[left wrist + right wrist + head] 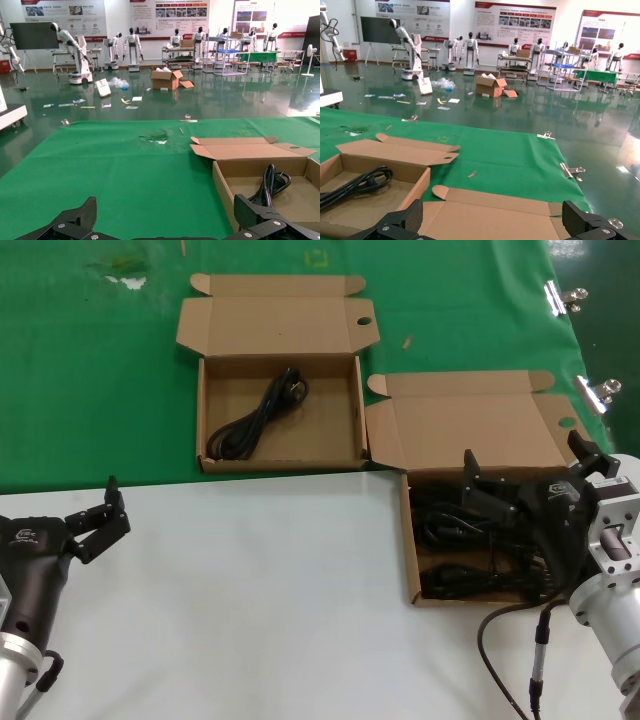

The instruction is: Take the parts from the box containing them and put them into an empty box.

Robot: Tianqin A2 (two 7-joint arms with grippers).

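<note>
The box containing the parts (409, 540) stands on the right with its lid (485, 220) laid back, and several black cords (455, 530) lie tangled in it. My right gripper (525, 452) hovers over that box near the hinge of the lid, open, nothing between its fingers. The squarer box (205, 410) stands farther back on the left, its lid also open. One folded black cord (262, 415) lies in it, and the same cord shows as a black loop (270, 183) in the left wrist view and again (355, 186) in the right wrist view. My left gripper (104, 522) stays open above the white table, near left.
The white tabletop (260, 590) meets a green cloth (90, 390) that covers the back half. Two metal clips (565, 297) (600, 390) lie at the cloth's right edge. A black cable (500, 635) hangs from my right arm over the table's near right.
</note>
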